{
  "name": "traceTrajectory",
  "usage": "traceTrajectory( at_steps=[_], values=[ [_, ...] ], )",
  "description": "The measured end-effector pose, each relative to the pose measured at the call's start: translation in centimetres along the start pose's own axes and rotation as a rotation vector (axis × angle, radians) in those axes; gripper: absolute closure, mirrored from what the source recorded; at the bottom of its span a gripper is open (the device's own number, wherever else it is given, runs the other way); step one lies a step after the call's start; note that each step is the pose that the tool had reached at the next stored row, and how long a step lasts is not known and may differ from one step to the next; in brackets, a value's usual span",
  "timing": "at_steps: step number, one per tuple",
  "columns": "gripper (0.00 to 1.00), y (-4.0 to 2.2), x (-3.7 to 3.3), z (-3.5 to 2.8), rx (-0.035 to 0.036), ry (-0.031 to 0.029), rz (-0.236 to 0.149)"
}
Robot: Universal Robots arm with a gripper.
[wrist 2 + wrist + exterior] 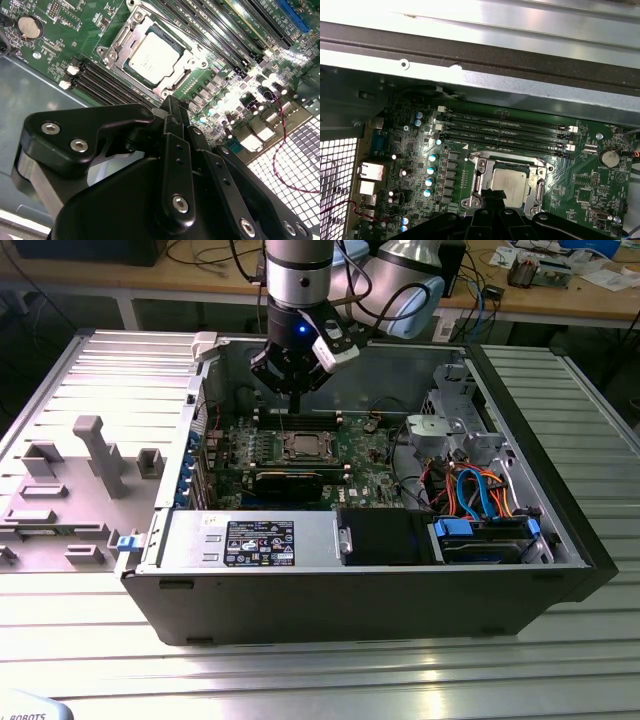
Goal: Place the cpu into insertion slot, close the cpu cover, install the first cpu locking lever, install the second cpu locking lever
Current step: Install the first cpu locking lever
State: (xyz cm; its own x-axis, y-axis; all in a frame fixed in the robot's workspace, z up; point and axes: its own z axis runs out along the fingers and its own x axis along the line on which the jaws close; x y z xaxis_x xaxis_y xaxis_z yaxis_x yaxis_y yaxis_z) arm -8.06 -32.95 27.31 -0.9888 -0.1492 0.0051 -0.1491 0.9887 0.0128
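Note:
The cpu [303, 446] [152, 55] [510, 180] lies flat in the insertion slot [131, 19] on the green board, silver top facing up. The cpu cover [121, 46] [479, 181] is down around the chip as a silver frame. My gripper [297, 400] [169, 106] [495, 196] hangs a little above the board, just beside the socket on the memory-slot side. Its black fingers are pressed together with nothing between them. Whether the locking levers are latched cannot be told.
Long black memory slots [505, 132] [100, 82] run beside the socket. A black expansion card [290, 482] lies on the near side, then the power supply [250, 540]. A drive cage with blue and orange cables [480, 500] fills the exterior view's right. Case walls [180, 440] surround the board.

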Motion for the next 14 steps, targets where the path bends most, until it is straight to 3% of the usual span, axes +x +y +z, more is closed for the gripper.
traceTrajectory(
  at_steps=[8,14],
  values=[
    [0.89,0.00,0.00,0.00,0.0000,0.0000,-0.005],
    [0.89,0.09,0.60,0.00,-0.0001,0.0001,-0.012]
  ],
)
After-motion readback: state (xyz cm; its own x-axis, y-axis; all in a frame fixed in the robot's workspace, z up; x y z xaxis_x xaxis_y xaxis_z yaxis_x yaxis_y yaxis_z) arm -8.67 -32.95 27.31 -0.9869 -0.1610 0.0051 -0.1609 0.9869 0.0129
